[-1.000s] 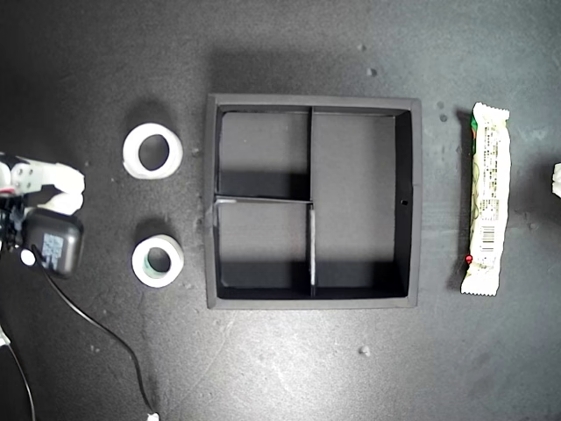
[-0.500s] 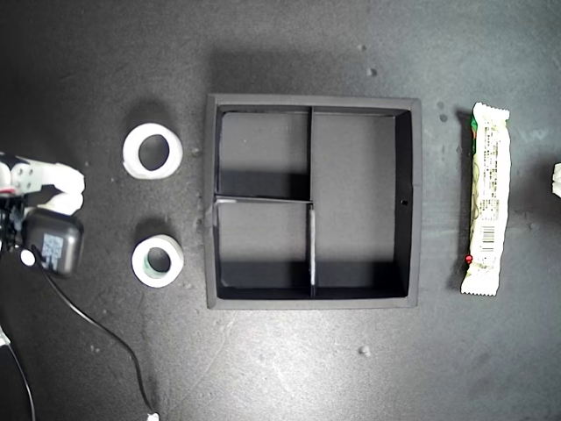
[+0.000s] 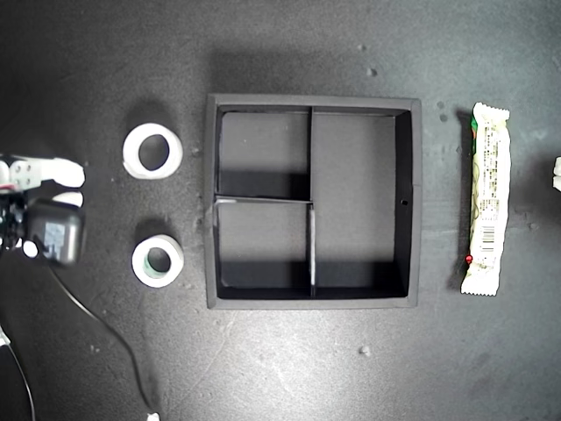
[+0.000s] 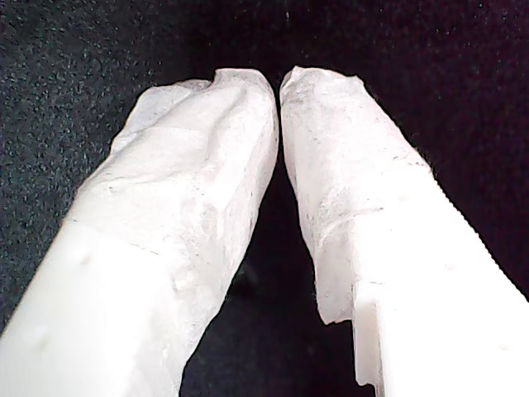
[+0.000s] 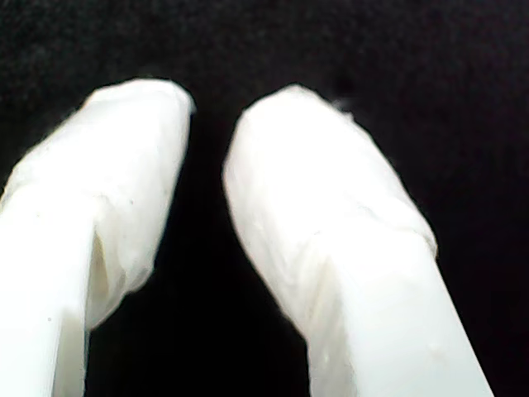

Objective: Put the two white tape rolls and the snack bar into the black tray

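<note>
Overhead, the black tray (image 3: pixel 209 193) sits mid-table, holding nothing. Two white tape rolls (image 3: pixel 152 151) (image 3: pixel 158 261) lie just beyond its left wall in the exterior view; the snack bar (image 3: pixel 485 198) lies right. An arm at the left edge should descend squarely over a roll. My first gripper (image 4: pixel 278 81) has tips nearly touching, empty; my second gripper (image 5: pixel 208 103) slightly parted, empty. Which arm is which stays unclear.
</note>
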Available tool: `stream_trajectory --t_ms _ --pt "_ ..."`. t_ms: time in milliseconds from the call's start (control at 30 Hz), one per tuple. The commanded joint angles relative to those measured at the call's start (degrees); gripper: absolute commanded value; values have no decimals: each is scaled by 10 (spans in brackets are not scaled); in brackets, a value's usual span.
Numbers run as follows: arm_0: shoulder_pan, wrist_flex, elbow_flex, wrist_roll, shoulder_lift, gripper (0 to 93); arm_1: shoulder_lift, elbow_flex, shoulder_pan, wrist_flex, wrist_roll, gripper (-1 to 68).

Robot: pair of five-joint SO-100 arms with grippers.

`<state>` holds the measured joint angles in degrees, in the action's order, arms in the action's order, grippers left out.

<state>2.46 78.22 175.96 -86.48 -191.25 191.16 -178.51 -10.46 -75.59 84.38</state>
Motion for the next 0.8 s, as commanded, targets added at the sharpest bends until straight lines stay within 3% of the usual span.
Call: stream_trajectory --t_ms 0,167,300,533,667,767 --pt "-13 -7 39 -28 -28 46 7 -5 4 25 -61 -1" --pt "-25 -49 39 -10 -28 30 7 -5 22 47 -47 6" --pt "-14 -85 39 59 -28 0 7 -5 18 70 -98 113" --pt "-6 -163 39 190 -28 8 7 -5 9 120 -189 90" --pt "-8 -178 37 237 -28 6 7 -5 6 170 -261 0" --pt "-14 -193 37 268 -28 4 7 4 -5 172 -299 -1"
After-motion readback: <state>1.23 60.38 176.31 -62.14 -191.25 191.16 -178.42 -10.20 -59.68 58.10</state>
